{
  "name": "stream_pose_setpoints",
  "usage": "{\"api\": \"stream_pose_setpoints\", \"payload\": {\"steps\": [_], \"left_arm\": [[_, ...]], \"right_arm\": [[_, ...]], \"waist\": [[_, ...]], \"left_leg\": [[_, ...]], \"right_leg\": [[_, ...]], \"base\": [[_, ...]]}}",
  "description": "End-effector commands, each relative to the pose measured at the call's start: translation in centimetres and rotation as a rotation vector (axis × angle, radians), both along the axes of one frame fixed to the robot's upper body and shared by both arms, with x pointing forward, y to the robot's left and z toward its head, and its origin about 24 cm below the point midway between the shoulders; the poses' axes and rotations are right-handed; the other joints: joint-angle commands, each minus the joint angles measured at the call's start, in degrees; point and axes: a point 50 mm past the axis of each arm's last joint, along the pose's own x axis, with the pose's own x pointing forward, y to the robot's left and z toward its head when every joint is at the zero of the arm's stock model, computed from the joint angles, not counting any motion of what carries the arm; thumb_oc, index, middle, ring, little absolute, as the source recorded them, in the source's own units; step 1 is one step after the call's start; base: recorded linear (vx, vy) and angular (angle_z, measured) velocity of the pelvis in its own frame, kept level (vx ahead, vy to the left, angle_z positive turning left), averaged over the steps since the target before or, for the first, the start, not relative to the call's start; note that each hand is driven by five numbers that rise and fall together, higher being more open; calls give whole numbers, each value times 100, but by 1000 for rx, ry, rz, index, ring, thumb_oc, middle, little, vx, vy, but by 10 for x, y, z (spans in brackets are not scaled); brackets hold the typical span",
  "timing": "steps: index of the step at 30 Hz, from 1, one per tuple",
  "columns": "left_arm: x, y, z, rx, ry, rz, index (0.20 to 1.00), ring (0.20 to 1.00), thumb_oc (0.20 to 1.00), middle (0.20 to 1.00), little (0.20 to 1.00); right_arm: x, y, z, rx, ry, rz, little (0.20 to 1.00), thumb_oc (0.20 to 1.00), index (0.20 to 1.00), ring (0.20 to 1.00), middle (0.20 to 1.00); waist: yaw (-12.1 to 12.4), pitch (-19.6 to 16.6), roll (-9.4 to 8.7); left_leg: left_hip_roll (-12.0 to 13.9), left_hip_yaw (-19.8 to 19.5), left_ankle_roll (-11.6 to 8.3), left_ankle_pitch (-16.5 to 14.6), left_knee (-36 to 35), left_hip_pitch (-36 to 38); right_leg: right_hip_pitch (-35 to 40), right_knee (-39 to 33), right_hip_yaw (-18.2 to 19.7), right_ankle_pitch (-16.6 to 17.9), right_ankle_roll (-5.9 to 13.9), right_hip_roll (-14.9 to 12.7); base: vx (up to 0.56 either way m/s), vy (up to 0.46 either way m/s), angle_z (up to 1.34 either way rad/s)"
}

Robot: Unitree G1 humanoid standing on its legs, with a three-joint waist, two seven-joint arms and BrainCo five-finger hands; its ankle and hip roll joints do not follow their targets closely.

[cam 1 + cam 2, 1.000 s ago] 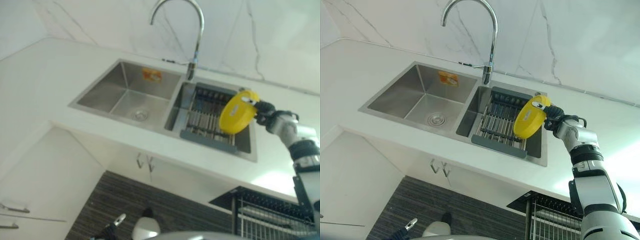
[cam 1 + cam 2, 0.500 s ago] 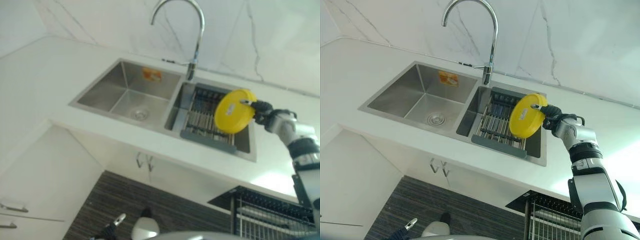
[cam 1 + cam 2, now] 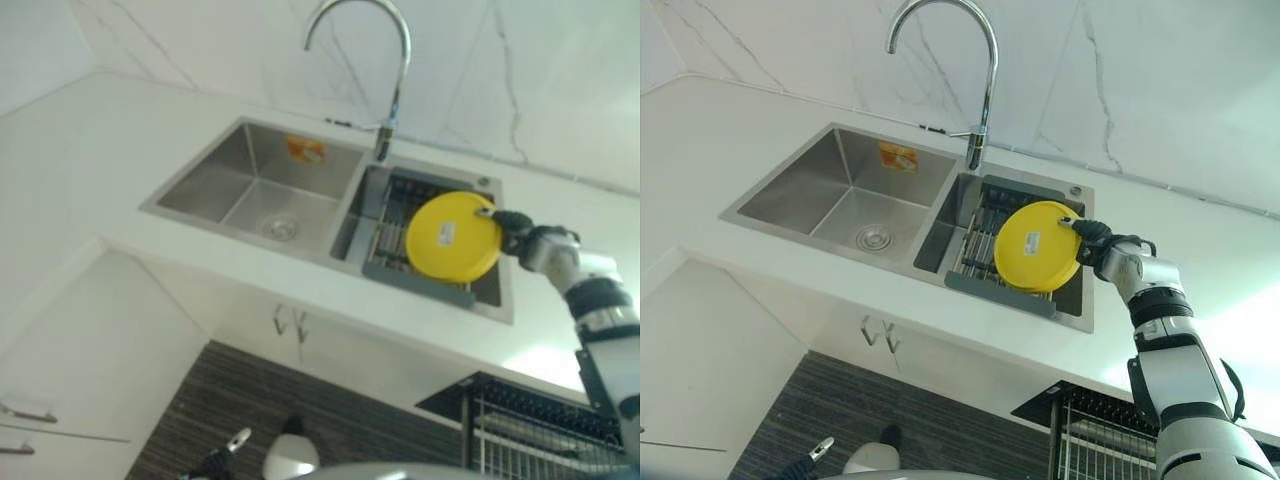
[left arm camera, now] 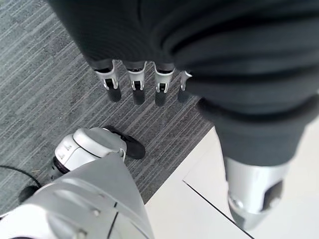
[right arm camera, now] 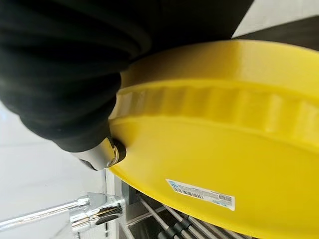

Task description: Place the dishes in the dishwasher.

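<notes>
Right hand pinches the yellow plate by its rim, holding it on edge above the drying rack in the sink's right basin. Left hand hangs relaxed, fingers straight, over the floor. Risk: 1-edge grip — plate could pivot or slip out en route to the dishwasher rack below the worktop, clipping the sink edge.
</notes>
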Motion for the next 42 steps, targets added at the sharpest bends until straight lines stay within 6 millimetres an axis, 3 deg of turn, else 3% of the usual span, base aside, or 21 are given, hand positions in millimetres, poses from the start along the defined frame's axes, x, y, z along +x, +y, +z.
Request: {"api": "stream_pose_setpoints", "payload": {"steps": [1, 13, 15, 18, 21, 23, 25, 27, 31, 34, 36, 39, 42], "left_arm": [[8, -2, -1, 9, 18, -63, 1000, 1000, 1000, 1000, 1000], [-19, 2, -3, 27, 38, -42, 1000, 1000, 1000, 1000, 1000], [-26, 1, -4, 27, 47, -23, 1000, 1000, 1000, 1000, 1000], [-35, -7, -6, 4, 43, 9, 1000, 1000, 1000, 1000, 1000], [-29, -21, -8, -33, 7, 75, 1000, 1000, 1000, 1000, 1000], [-22, -28, -7, -50, -18, 88, 1000, 1000, 1000, 1000, 1000], [-14, -26, -6, -43, -43, 60, 1000, 1000, 1000, 1000, 1000], [-5, -20, -2, -28, -79, 27, 1000, 1000, 1000, 1000, 1000], [-24, -9, -4, -11, -18, -51, 1000, 1000, 1000, 1000, 1000], [-28, -11, -5, -7, 5, -64, 1000, 1000, 1000, 1000, 1000], [-30, -10, -6, -5, 12, -54, 1000, 1000, 1000, 1000, 1000], [-30, -8, -5, 3, 7, -52, 1000, 1000, 1000, 1000, 1000], [-18, -5, -4, 20, -13, -55, 1000, 1000, 1000, 1000, 1000]], "right_arm": [[14, 2, 56, 117, -243, -7, 200, 200, 200, 200, 200], [-20, 2, 78, 392, -573, -110, 200, 200, 200, 200, 200], [-36, -2, 74, 422, -631, -155, 200, 200, 200, 200, 200], [-59, -8, 65, 448, -691, -216, 200, 200, 200, 200, 200], [-75, -15, 63, 483, -776, -260, 200, 200, 200, 200, 200], [-85, -14, 65, 496, -838, -275, 200, 200, 200, 200, 200], [-95, -14, 65, 512, -899, -314, 200, 200, 200, 200, 200], [-109, -21, 64, 567, -973, -359, 200, 200, 200, 200, 200], [-132, -19, 61, 510, -1050, -417, 200, 200, 200, 200, 200], [-136, -15, 63, 552, -1089, -390, 200, 200, 200, 200, 200], [-136, -10, 68, 529, -1124, -354, 200, 200, 200, 200, 200], [-138, -11, 74, 506, -1156, -348, 200, 200, 200, 200, 200], [-142, -11, 78, 496, -1197, -361, 200, 200, 200, 200, 200]], "waist": [[67, -119, 42], [-429, -150, 237], [-621, -162, 315], [-769, -118, 371], [-866, 85, 80], [-968, 195, 82], [-1152, 239, 127], [-1280, 287, 116], [-1409, 466, 87], [-1456, 497, 71], [-1404, 504, 49], [-1375, 439, 21], [-1296, 282, -9]], "left_leg": [[-138, 271, -140, -759, 31, 218], [59, 481, -232, -707, 31, 207], [98, 624, -226, -690, 31, 196], [14, 364, -181, -755, 31, 332], [-181, 366, -43, -1302, 1573, -35], [-312, 203, 91, -1459, 1324, 47], [-302, 418, 160, -1372, 811, 366], [-415, 289, 219, -1372, 452, 560], [-709, -113, 425, -1392, 75, 580], [-761, -117, 475, -1416, 31, 510], [-756, 27, 468, -1440, 31, 506], [-727, 136, 524, -1436, 31, 429], [-584, 294, 477, -1412, 31, 306]], "right_leg": [[107, 50, 117, -177, -103, 34], [-109, 6, 566, -283, -244, 248], [-183, 6, 721, -306, -277, 307], [-272, 6, 1075, -266, -258, 315], [-352, 6, 1200, -32, -291, -3], [-541, 100, 1307, 165, -181, -88], [-825, 335, 1344, 296, 5, -200], [-1178, 614, 1468, 446, 198, -340], [-1701, 710, 1799, 1002, 310, -624], [-1840, 538, 1796, 1084, 362, -600], [-1929, 591, 1442, 1211, 417, -655], [-1906, 831, 1387, 1061, 390, -662], [-1589, 834, 1306, 981, 403, -937]], "base": [[-11, -35, 0], [-40, -98, -13], [-39, -61, -22], [-32, 65, -14], [-118, 181, -61], [-130, 321, -77], [-114, 332, -43], [-66, 311, -1], [-22, 358, 3], [-56, 122, -61], [-86, 35, -63], [-145, -21, -78], [-138, -173, -36]]}}
